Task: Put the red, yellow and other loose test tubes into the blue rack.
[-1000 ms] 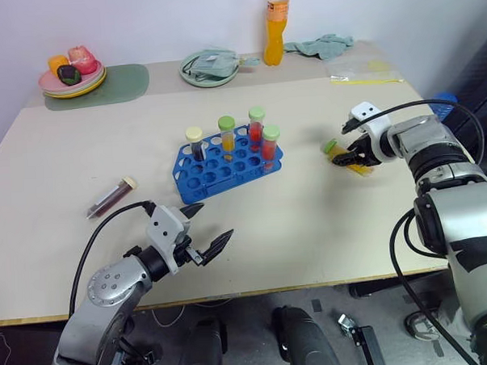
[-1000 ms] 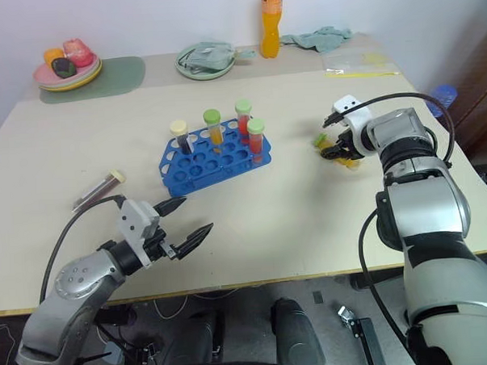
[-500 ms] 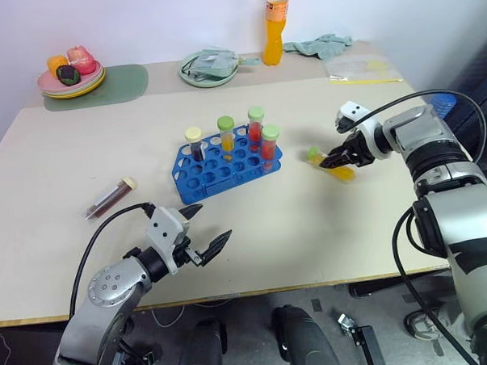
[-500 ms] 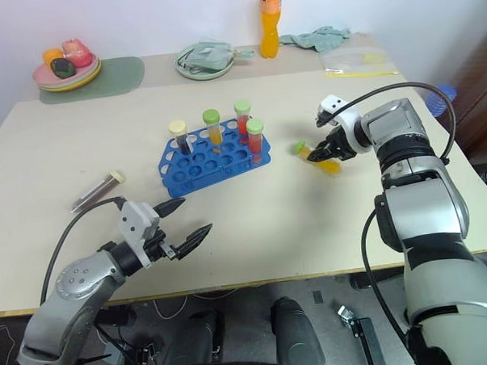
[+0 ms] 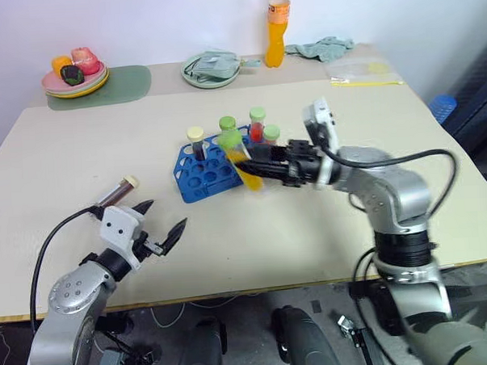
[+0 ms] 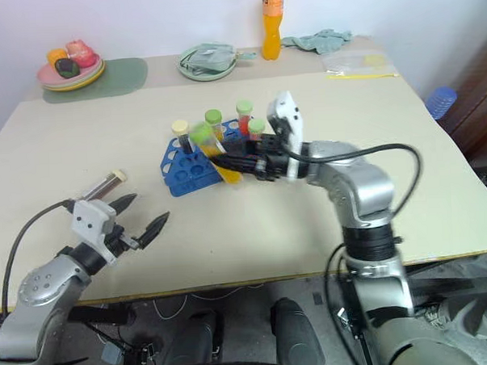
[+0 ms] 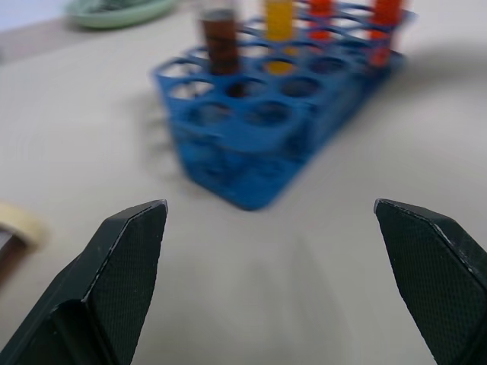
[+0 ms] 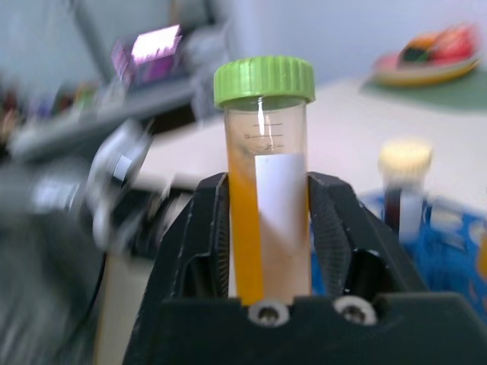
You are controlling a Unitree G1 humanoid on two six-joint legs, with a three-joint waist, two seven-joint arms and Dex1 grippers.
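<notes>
My right gripper is shut on a yellow test tube with a green cap and holds it tilted over the near side of the blue rack. The right wrist view shows this tube clamped between both fingers. Several capped tubes stand in the rack's far rows, among them a red one and a dark one with a cream cap. A loose maroon tube with a cream cap lies on the table to the rack's left. Just in front of it, my left gripper is open and holds nothing.
Along the back of the table stand an orange drink bottle, a green plate with a cloth on it, a plate of fruit on a green mat, a crumpled cloth and a plastic bag.
My right arm has swung left with the yellow tube, from the table right of the rack to above it. My left gripper has shifted left toward the maroon tube and stays open.
</notes>
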